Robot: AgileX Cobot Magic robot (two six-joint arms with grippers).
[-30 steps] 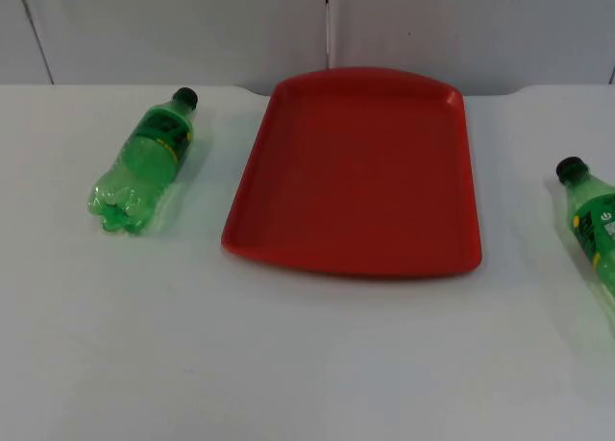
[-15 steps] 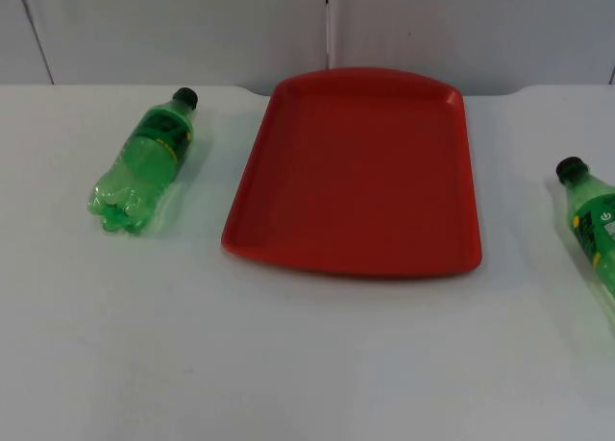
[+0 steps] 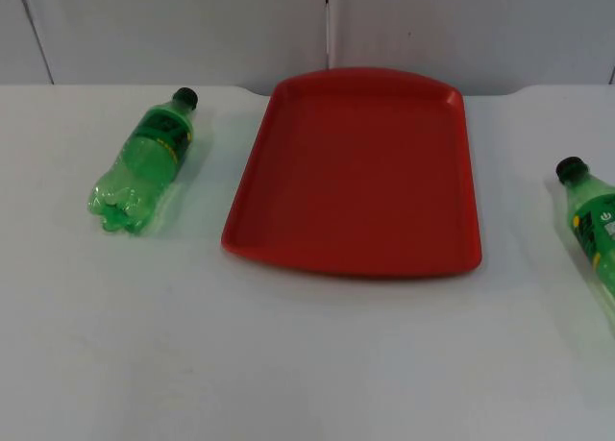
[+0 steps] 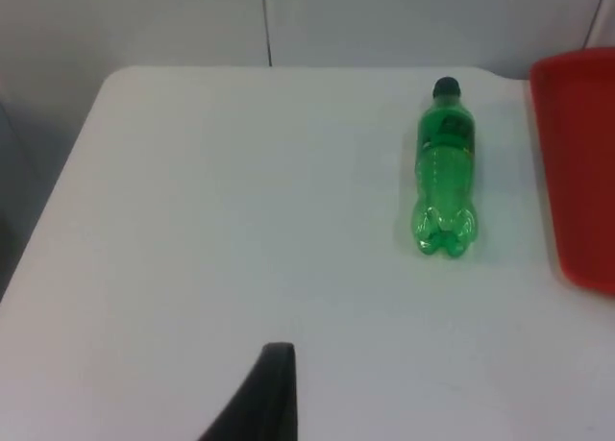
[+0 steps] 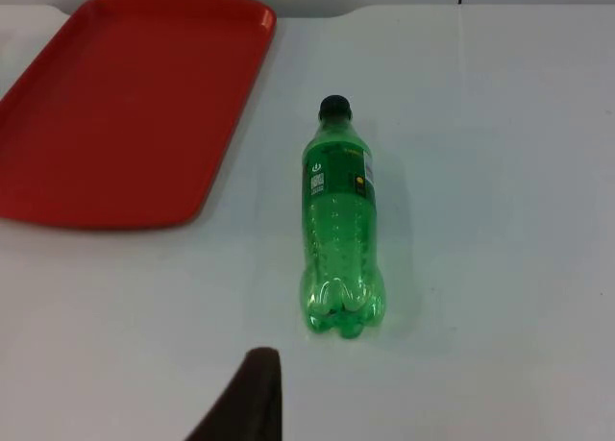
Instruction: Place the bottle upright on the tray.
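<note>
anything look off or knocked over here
Both green bottles lie on their sides on the table: left bottle, right bottle. The red tray between them holds nothing. No spill shows.

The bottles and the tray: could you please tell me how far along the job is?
Nothing is done yet. The red tray holds nothing. The left bottle and the right bottle both lie on their sides on the white table, apart from the tray. Neither is in hand. Grasping, uprighting and placing remain.

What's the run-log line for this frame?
left bottle: lying, table | right bottle: lying, table | red tray: bare | step: not started
</note>
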